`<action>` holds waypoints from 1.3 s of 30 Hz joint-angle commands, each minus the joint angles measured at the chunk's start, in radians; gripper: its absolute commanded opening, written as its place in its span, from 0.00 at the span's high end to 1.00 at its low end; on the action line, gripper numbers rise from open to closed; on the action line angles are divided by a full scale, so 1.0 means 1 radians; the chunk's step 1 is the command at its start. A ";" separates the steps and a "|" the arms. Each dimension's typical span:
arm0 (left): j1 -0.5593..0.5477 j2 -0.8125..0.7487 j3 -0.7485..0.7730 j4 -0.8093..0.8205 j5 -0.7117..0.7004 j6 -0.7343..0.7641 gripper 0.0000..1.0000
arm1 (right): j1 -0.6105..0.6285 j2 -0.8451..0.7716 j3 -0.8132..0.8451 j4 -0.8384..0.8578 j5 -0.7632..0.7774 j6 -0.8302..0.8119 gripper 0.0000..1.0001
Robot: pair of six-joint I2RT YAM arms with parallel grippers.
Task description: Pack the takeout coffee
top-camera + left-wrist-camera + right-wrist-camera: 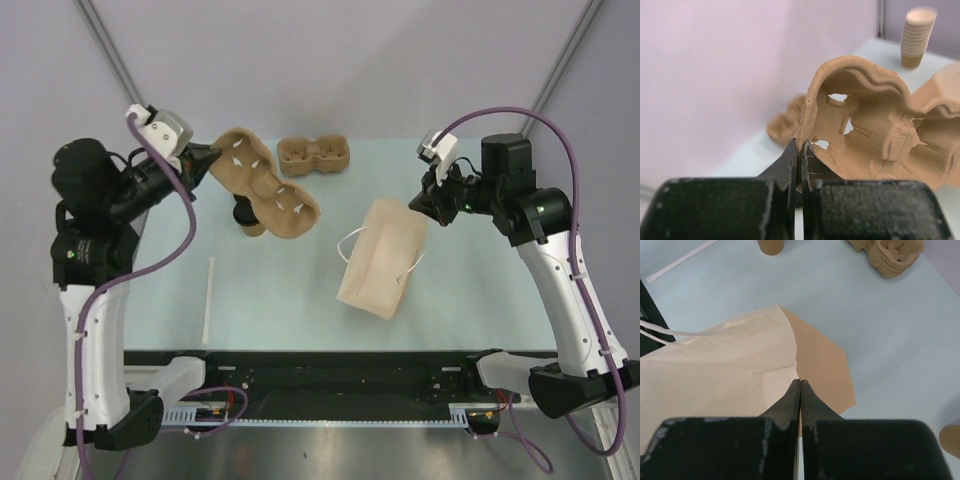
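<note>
My left gripper (212, 158) is shut on the rim of a brown pulp two-cup tray (270, 190) and holds it tilted above the table; the left wrist view shows the fingers (800, 145) pinching the tray's edge (875, 135). My right gripper (420, 205) is shut on the top edge of a tan paper bag (380, 260) lying on the table, also in the right wrist view (715, 370). I can make out the single tan cup and its black lid. A tan round thing (951, 440) is cut off at the right wrist view's lower right edge.
A single tan cup with a black lid stands partly under the held tray (252, 222). A stack of pulp trays (313, 155) sits at the back middle. A white wrapped straw (208, 300) lies front left. The table's front edge is near the arm bases.
</note>
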 commanded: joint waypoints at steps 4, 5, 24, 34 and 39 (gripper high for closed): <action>-0.372 0.048 0.276 0.054 -0.139 0.090 1.00 | -0.009 0.006 0.013 0.063 -0.035 0.031 1.00; -0.423 0.065 0.303 0.046 -0.169 0.108 1.00 | -0.009 0.006 0.013 0.064 -0.035 0.033 1.00; -1.094 0.162 0.014 0.312 -0.819 0.521 1.00 | -0.019 0.009 -0.001 0.072 -0.041 0.037 1.00; -1.206 0.094 -0.221 0.425 -0.865 0.644 1.00 | -0.020 0.020 -0.005 0.064 -0.006 0.005 1.00; -1.244 0.085 -0.268 0.400 -0.869 0.644 1.00 | -0.006 0.015 -0.004 0.048 -0.001 -0.010 1.00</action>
